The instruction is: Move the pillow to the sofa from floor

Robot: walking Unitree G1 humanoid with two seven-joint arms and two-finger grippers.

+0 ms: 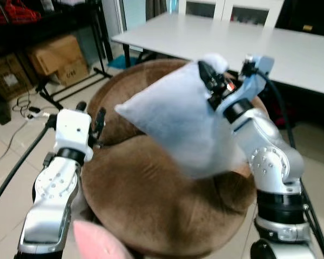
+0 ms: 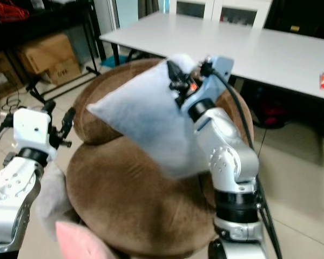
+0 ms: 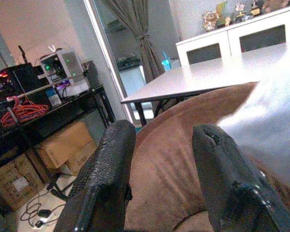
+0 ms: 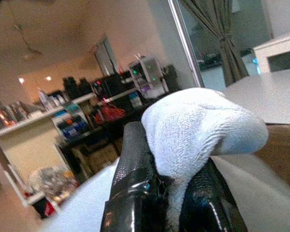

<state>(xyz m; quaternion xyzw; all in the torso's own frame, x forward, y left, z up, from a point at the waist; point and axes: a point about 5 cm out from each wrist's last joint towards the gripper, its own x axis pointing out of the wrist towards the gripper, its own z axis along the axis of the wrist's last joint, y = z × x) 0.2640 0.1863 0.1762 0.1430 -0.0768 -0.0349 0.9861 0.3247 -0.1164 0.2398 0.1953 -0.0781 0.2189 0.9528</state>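
Observation:
A pale blue-white pillow (image 1: 175, 121) hangs in the air over the round brown sofa (image 1: 151, 199), held by one corner. My right gripper (image 1: 209, 75) is shut on that corner (image 4: 193, 125), raised above the sofa's backrest. The pillow's body droops down and left over the seat. My left gripper (image 1: 92, 121) stands open at the sofa's left edge, its two black fingers (image 3: 106, 183) apart with nothing between them, pointing at the brown backrest (image 3: 183, 145).
A white table (image 1: 232, 40) stands behind the sofa. Black shelving with cardboard boxes (image 1: 59, 56) and cables on the tiled floor lie to the left. A pink object (image 1: 97, 243) shows at the lower edge, near my left arm.

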